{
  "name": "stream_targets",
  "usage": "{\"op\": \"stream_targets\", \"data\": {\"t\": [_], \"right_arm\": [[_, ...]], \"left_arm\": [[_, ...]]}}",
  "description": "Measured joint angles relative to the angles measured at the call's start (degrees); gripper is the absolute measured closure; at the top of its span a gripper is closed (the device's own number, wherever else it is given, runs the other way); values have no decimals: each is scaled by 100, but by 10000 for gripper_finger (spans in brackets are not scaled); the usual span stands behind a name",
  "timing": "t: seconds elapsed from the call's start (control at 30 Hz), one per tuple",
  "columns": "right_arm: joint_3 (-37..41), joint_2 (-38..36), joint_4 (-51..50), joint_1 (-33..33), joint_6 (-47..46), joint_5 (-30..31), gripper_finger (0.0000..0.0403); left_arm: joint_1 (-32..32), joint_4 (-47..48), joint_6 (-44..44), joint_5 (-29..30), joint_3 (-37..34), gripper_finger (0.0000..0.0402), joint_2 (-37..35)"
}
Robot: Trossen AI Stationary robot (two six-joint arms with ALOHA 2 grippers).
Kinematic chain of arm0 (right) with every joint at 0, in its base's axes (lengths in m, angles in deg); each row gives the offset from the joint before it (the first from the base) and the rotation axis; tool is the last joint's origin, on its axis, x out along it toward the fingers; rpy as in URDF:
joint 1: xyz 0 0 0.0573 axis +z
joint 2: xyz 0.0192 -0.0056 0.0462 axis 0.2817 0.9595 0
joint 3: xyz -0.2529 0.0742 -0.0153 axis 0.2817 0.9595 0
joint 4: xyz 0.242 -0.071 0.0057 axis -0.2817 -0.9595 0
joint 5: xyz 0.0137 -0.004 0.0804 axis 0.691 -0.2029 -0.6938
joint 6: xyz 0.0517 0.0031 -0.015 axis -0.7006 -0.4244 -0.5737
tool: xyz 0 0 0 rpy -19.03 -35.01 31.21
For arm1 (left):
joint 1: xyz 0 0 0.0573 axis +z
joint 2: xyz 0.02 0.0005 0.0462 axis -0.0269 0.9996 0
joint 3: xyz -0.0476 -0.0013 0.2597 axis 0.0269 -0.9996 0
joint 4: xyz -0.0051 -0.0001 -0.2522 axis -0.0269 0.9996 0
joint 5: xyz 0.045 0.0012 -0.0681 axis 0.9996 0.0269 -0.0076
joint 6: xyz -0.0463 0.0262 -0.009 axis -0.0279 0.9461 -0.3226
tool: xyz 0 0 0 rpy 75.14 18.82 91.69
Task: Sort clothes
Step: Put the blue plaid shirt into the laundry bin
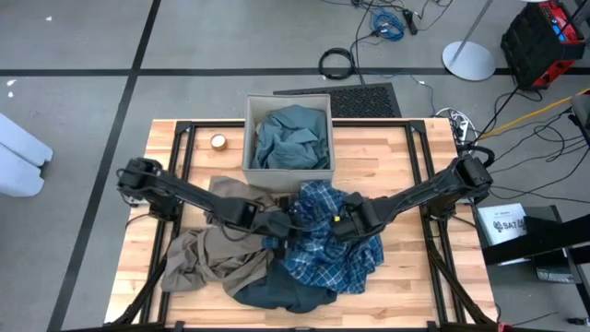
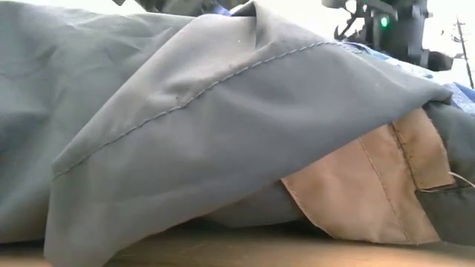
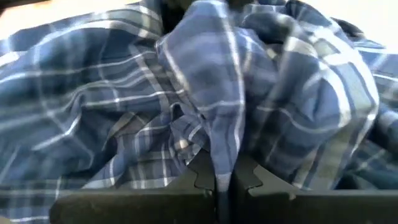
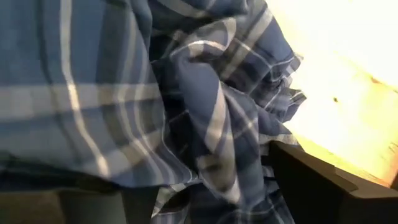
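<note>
The blue plaid shirt (image 1: 327,244) lies bunched on the table's middle, right of centre. My left gripper (image 1: 277,224) is shut on its left edge and my right gripper (image 1: 343,224) is part open over its middle. A tan-brown garment (image 1: 207,254) lies spread at the near left. A dark slate garment (image 1: 281,293) lies at the near edge, partly under the plaid; it fills the low view (image 2: 185,111). A teal-grey shirt (image 1: 290,138) lies in the beige box (image 1: 249,138). No cream-white pieces show. My left gripper pinches a raised fold of the plaid shirt (image 3: 222,163) between its two fingers (image 3: 249,180), which come in low from the table's left. The rest of the shirt lies heaped on the table beyond the fingers. My right gripper has no cloth gripped between its two fingers (image 4: 311,180). It comes slanting down from the table's right. The cloth hangs slack around the fingers.
The beige box stands at the table's far middle. A small round roll (image 1: 218,141) lies to its left. Bare wood shows at the far right (image 1: 406,157) and near right of the table. Black frame rails run along both sides.
</note>
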Motion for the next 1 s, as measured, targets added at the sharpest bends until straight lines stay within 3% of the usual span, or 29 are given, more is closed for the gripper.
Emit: {"op": "stream_targets", "data": {"t": [0.23, 0.47, 0.67, 0.8, 1.0], "right_arm": [[1301, 0, 1185, -260, 169, -26, 103], [2463, -98, 3837, -571, 872, -137, 92], [2579, -114, 4095, -619, 976, -123, 100], [2579, -116, 3855, -547, 735, -78, 170], [2579, -117, 3890, -319, 512, -51, 370]], "left_arm": [[219, -296, -2, 30, 0, 391, 228], [272, -447, -8, -193, 0, 391, 230], [269, -454, -23, -206, -2, 391, 230], [269, -456, -122, -206, -4, 391, 230], [269, -461, -159, -218, -4, 388, 230]]}}
